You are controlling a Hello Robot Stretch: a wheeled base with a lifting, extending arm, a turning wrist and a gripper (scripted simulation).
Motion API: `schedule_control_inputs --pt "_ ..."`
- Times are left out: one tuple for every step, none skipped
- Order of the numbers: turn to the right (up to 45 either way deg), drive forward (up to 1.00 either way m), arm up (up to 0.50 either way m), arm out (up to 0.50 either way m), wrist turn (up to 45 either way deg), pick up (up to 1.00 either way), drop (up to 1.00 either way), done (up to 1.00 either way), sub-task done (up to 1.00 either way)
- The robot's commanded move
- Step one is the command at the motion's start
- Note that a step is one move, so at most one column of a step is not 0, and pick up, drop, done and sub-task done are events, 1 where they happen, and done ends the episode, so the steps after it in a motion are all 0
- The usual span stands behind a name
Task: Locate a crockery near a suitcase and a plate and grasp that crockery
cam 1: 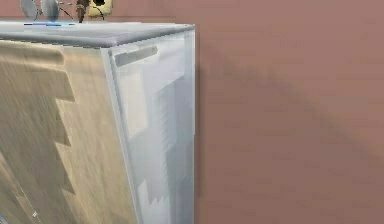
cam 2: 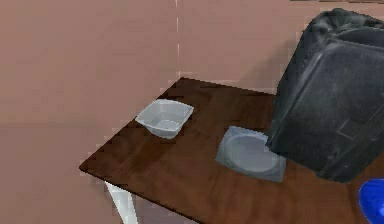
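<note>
Where tabletop (cam 2: 150,160) gleams, squarish bowl (cam 2: 165,119), flat plate (cam 2: 250,155)

place: home room | signs: pink walls (cam 2: 80,60) | wooden table (cam 2: 150,165) bearing bowl (cam 2: 165,118), plate (cam 2: 248,153), suitcase (cam 2: 330,90) | pale cabinet (cam 1: 150,130)

Grey bowl (cam 2: 165,118) and plate (cam 2: 246,153) beside dark suitcase (cam 2: 330,95) on brown table (cam 2: 150,162)

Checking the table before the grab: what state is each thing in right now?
suitcase: upright on the table, closed.
plate: flat, empty, at the suitcase's base.
bowl: upright, empty, apart from the plate.
blue thing: cut off at the edge, cannot tell.
</note>
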Motion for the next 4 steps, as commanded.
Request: schedule_control_inputs --pt "0.0 0.00 0.50 0.00 0.0 0.00 0.00 0.00 0.00" --pt "0.0 0.00 0.38 0.00 0.0 0.00 0.00 0.00 0.00" --pt "0.0 0.00 0.00 0.38 0.0 0.00 0.00 0.00 0.00" --pt "0.0 0.00 0.00 0.00 45.0 0.00 0.00 0.00 0.00"
